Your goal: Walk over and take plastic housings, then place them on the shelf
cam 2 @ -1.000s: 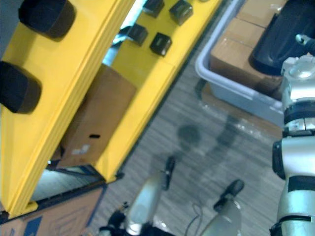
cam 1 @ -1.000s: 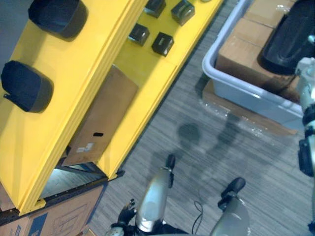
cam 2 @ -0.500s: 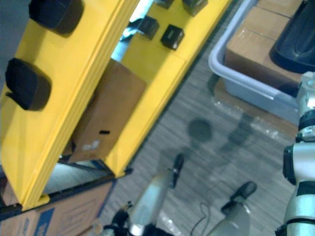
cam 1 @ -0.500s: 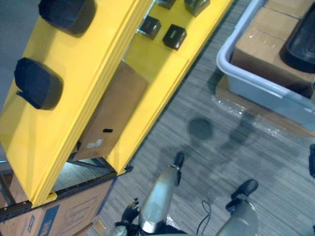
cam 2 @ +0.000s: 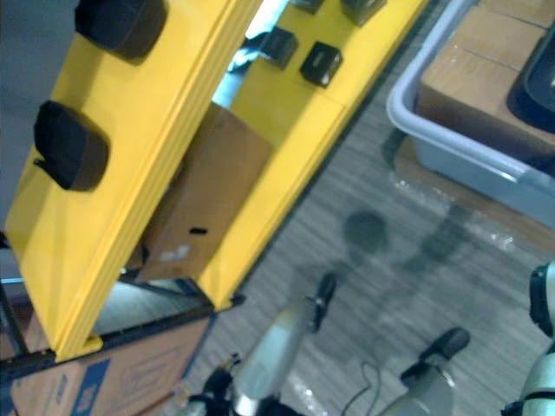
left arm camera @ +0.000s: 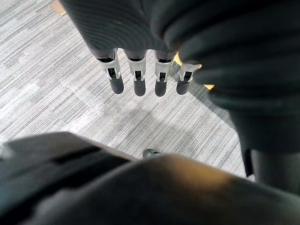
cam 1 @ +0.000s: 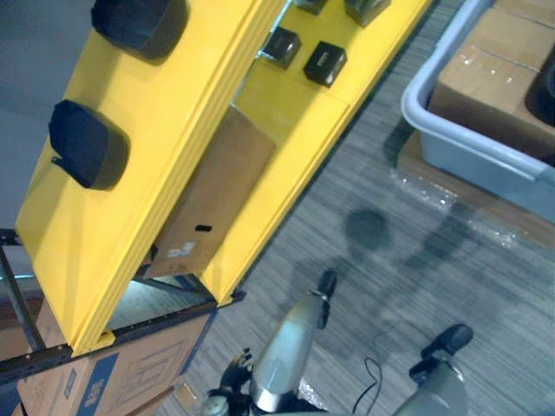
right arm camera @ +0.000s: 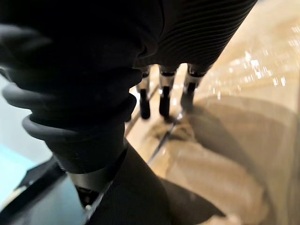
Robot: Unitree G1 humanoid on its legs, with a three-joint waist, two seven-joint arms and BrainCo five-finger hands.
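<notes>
A grey carpet floor (cam 1: 390, 251) lies between a yellow shelf (cam 1: 182, 113) and a grey bin (cam 1: 464, 156) in the left eye view. Two plastic housings (cam 1: 87, 143) rest on the top board of the shelf. In the right eye view, one more dark housing (cam 2: 536, 82) lies in the bin on cardboard boxes (cam 2: 468, 74). In the left wrist view, the left hand (left arm camera: 136, 79) hangs over the carpet with its fingers straight and empty. In the right wrist view, the right hand (right arm camera: 164, 96) points relaxed fingers down at film-covered cardboard (right arm camera: 243, 84) and holds nothing. No housing is between its fingers. I judge the robot should step closer, square to the bin, before it reaches.
</notes>
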